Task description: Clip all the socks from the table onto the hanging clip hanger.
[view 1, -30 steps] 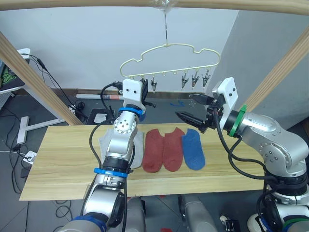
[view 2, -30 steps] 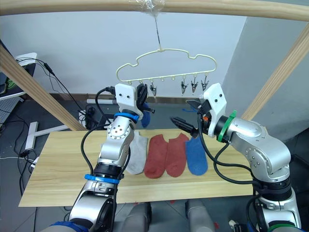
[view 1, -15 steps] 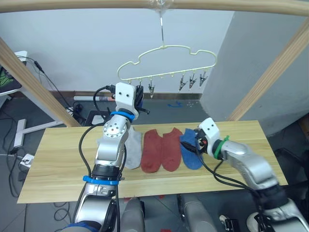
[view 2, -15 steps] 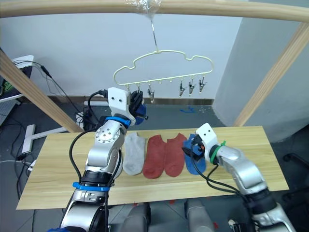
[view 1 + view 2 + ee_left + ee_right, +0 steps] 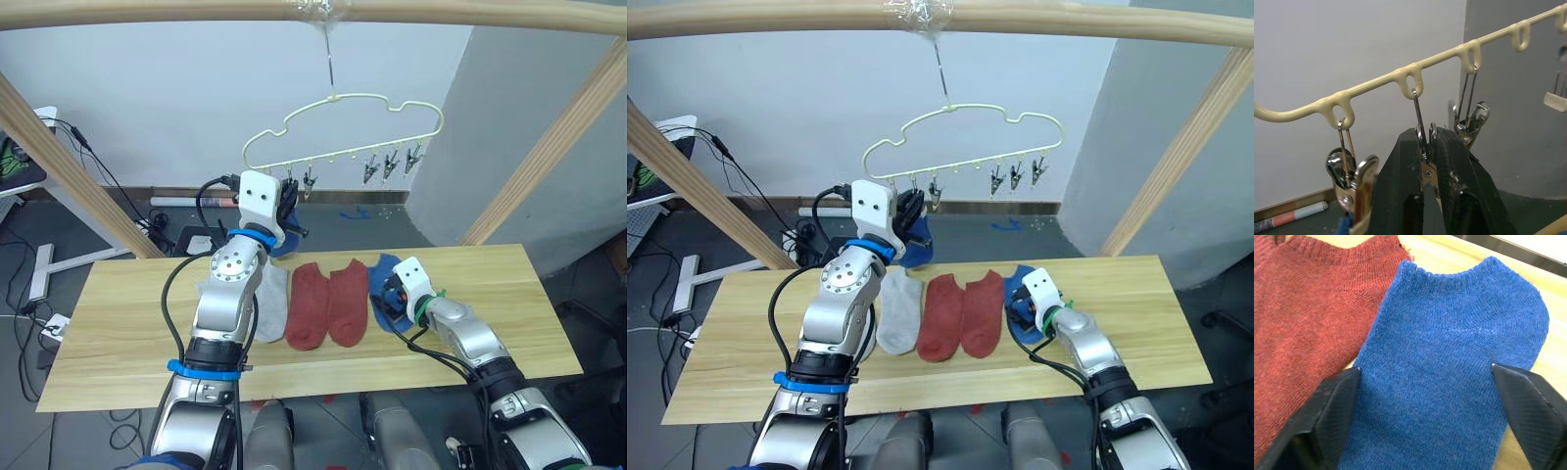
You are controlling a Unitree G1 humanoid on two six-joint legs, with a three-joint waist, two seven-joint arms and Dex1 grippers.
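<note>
Up in the centre of the left eye view, the left gripper (image 5: 1426,161) is raised to the clip hanger (image 5: 343,99), its two black fingers (image 5: 1400,196) pinched tight on the handles of one metal clip (image 5: 1426,169). That clip hangs from a loop of the pale yellow wire; another clip (image 5: 1349,178) dangles just beside it, with a scrap of blue fabric at its lower edge. In the right eye view a blue sock (image 5: 917,238) hangs in the upper middle of the frame, right beside the left gripper. The hanger itself hangs by its hook from the wooden pole (image 5: 294,10) across the top of the frame, and three more clips (image 5: 392,164) hang in a group toward its right end.

Down at centre right of the left eye view, the right gripper (image 5: 389,300) sits low over the table (image 5: 127,343), fingers (image 5: 1332,401) spread wide open. The right wrist view shows them straddling the second blue sock (image 5: 1449,377), one finger on each side of it, tips right at its edges.

On the pale wood, the socks lie side by side in the middle of the frame: two grey socks (image 5: 266,304) on the left, two rust red socks (image 5: 328,304) touching one another in the centre, and the blue one on the right, its edge touching the nearer red one.
</note>
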